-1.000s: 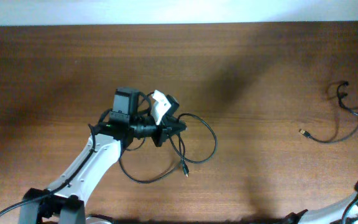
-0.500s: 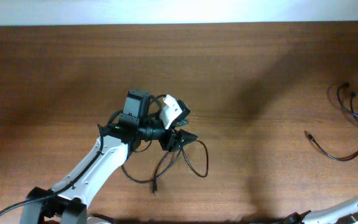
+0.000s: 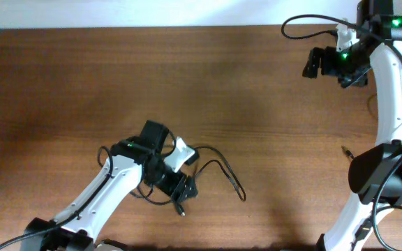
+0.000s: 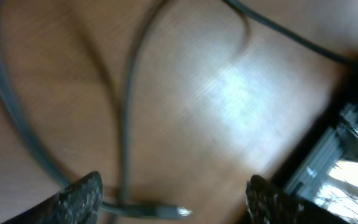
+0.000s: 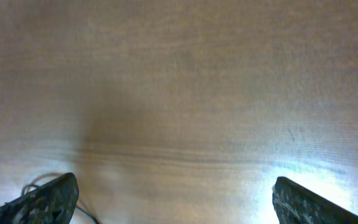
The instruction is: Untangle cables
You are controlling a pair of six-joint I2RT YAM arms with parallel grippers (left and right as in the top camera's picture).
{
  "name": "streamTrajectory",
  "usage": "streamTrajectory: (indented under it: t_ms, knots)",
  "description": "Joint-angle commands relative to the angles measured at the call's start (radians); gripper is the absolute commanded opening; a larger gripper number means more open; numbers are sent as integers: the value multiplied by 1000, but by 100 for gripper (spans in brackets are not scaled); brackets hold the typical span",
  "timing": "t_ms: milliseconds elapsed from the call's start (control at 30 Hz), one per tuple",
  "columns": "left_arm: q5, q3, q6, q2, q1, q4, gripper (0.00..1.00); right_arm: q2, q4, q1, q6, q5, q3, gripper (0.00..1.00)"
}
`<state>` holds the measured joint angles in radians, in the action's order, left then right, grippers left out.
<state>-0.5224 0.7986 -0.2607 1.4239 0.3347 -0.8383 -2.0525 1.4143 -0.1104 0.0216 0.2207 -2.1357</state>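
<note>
Brown wooden tabletop fills every view. Low and left of centre, the left tool sits over a loose tangle of thin black cables, whose loops trail off to its right. Its wrist view, though blurred, shows the fingers spread wide with nothing gripped. A cable plug lies on the wood between them. At the far upper right, the right tool hangs over bare wood, its jaws wide apart and empty. Below it, a second plug end lies beside the right arm.
</note>
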Motion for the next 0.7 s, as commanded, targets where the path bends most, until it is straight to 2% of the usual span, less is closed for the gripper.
streamTrajectory:
  t_ms: [0,33,67,100,133,233,300,367,400,433,500,567,600,667]
  knots:
    - [296,10,37,-10,-4,348,80,70,39,43,-145,153,-19,99]
    - [343,10,37,-10,-4,516,81,70,69,89,-184,191,-19,99]
    - [364,15,40,-10,-4,612,86,70,82,142,-210,191,-19,99]
    - [417,40,71,-10,-12,637,89,70,82,213,-232,182,-19,99]
    - [464,100,74,-10,-48,610,89,70,82,305,-231,106,-19,99]
    - [467,324,89,-10,-203,390,86,79,136,563,-194,-127,-19,99]
    - [451,411,89,-19,-334,304,87,125,271,753,-82,-286,-18,99]
    - [314,411,89,-40,-411,301,88,183,285,829,-58,-358,27,99]
    - [255,411,89,-50,-439,296,88,222,284,850,-69,-359,113,99]
    - [246,411,88,-63,-452,291,87,238,280,861,-106,-299,196,99]
    - [246,411,88,-72,-452,287,88,249,214,910,-324,-166,401,99]
    - [245,411,88,-72,-452,284,88,246,117,943,-515,-270,565,99]
    - [245,411,88,-72,-451,283,88,246,22,950,-542,-389,629,99]
    - [245,411,88,-72,-451,283,87,245,-144,947,-601,-427,681,99]
